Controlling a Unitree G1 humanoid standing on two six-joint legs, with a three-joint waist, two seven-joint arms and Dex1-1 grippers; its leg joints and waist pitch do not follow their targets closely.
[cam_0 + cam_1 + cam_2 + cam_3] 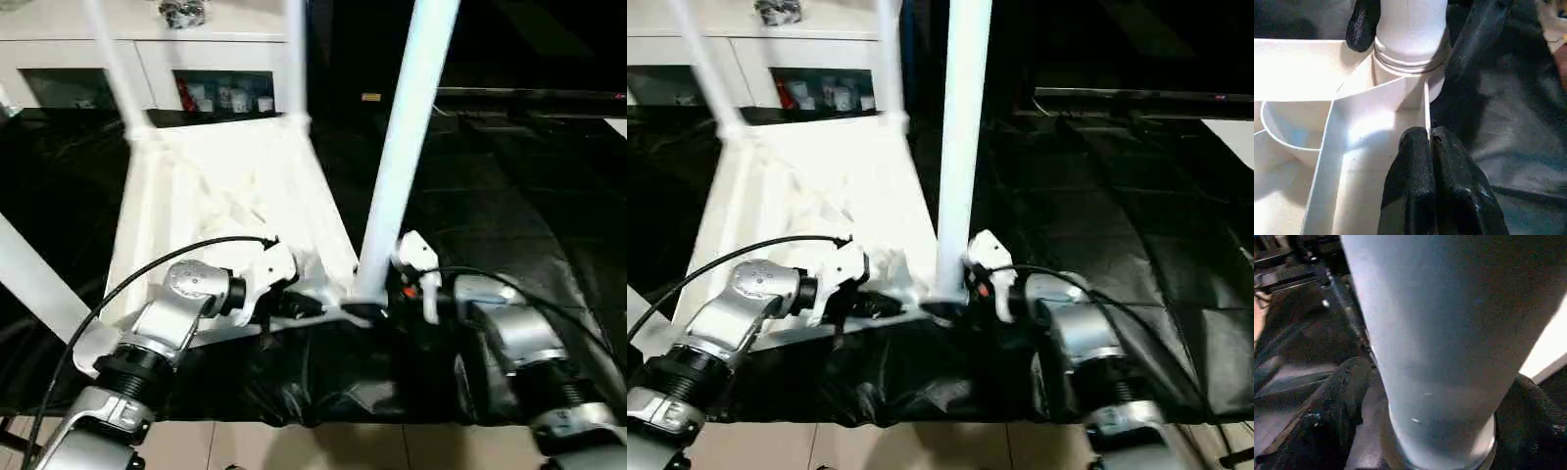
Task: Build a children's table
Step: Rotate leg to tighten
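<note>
In the left eye view, the tabletop (235, 196) lay underside-up on the black-draped counter (519, 215), its near edge by the counter's near edge. 2 legs (118, 69) stood in the far corner sockets, a 3rd leg (407, 147) rose from the near right socket, and a 4th (34, 284) slanted at the near left corner; whether it was seated could not be told.

In the left wrist view, the left end effector (1429, 147) had its fingers pressed together, pinching a rib of the tabletop.

In the right wrist view, the right end effector (1435, 406) had its fingers spread around the 3rd leg's base, apparently gripping it.

By my judgement assembly was nearly finished. No writing was readable.
</note>
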